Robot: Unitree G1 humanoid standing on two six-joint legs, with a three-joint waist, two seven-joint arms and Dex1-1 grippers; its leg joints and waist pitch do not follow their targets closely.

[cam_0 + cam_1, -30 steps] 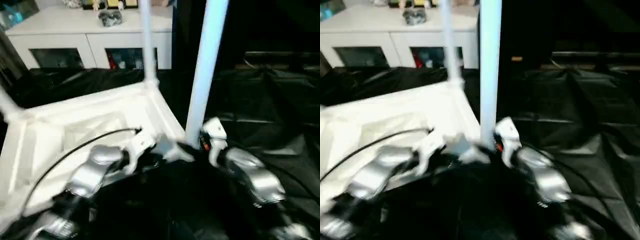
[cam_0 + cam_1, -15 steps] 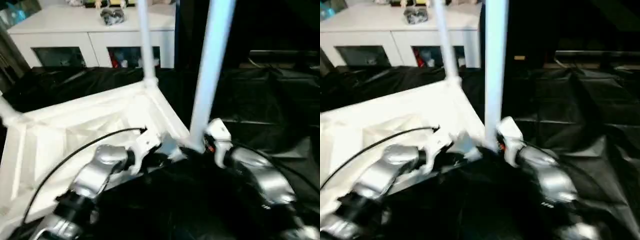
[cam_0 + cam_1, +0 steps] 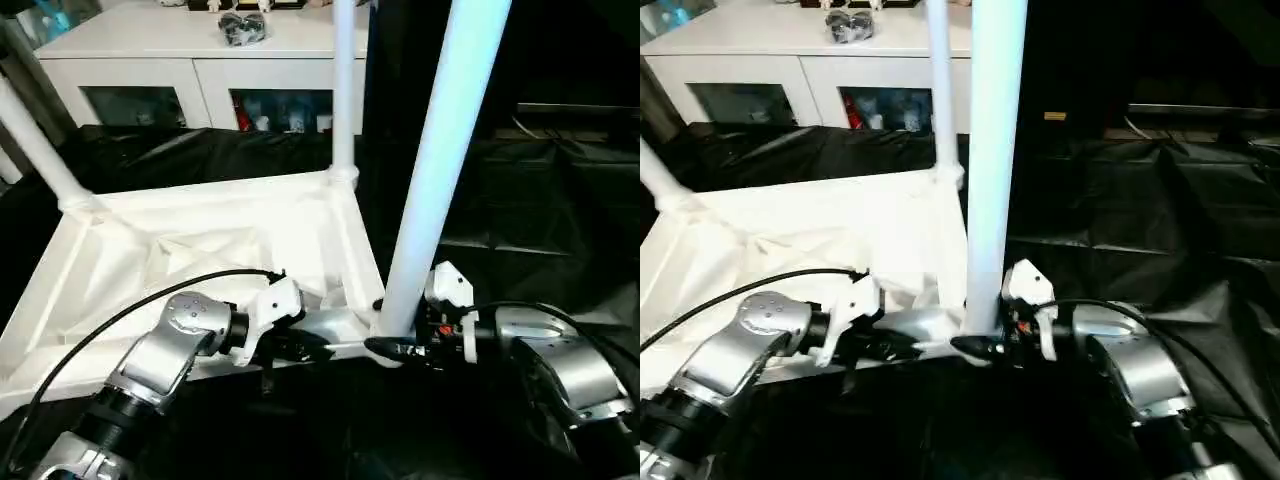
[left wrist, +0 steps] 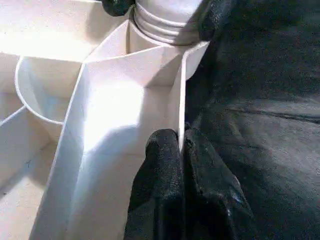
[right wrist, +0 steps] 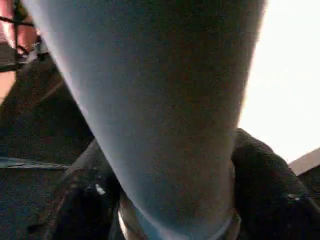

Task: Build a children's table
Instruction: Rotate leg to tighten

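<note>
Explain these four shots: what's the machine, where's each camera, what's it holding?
It is a humanoid robot with two silver arms, each ending in a gripper of two black fingers. The two wide pictures come from its head, looking down. A white tabletop lies upside down on black sheeting, with legs standing up from its corners.

The other two pictures come from the wrists. The left gripper is pinched shut on the tabletop's thin rim. The right gripper is around the base of the near leg, which stands in its corner socket; the right wrist view looks up along that leg. A white cabinet stands behind.
</note>
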